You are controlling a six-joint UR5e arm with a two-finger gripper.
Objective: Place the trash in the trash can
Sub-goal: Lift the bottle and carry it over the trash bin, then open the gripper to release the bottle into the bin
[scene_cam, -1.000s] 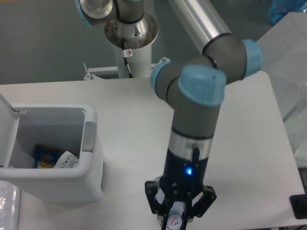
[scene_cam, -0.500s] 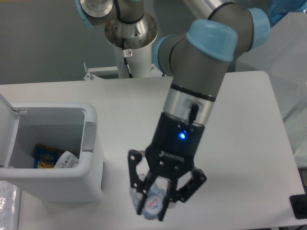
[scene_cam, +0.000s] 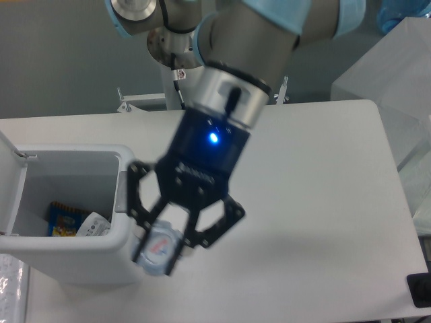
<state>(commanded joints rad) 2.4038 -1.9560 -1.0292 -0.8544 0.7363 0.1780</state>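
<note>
My gripper (scene_cam: 161, 249) is shut on the crushed clear plastic bottle (scene_cam: 157, 247), which shows a bluish tint and a red and blue label. It hangs in the air above the table, just over the right front corner of the trash can. The trash can (scene_cam: 101, 259) is a boxy white bin at the left with a grey panel (scene_cam: 124, 192) on its right rim and its lid open at the far left. A white crumpled piece (scene_cam: 93, 224) lies inside the bin; I cannot tell if it is the tissue.
A blue and yellow wrapper (scene_cam: 64, 222) lies on the bin floor. The arm's base (scene_cam: 182, 50) stands at the back of the white table (scene_cam: 323, 202). A dark object (scene_cam: 419, 291) sits at the right front edge.
The gripper has risen and swung left with the bottle, from the table's front middle to just beside the bin's right rim.
</note>
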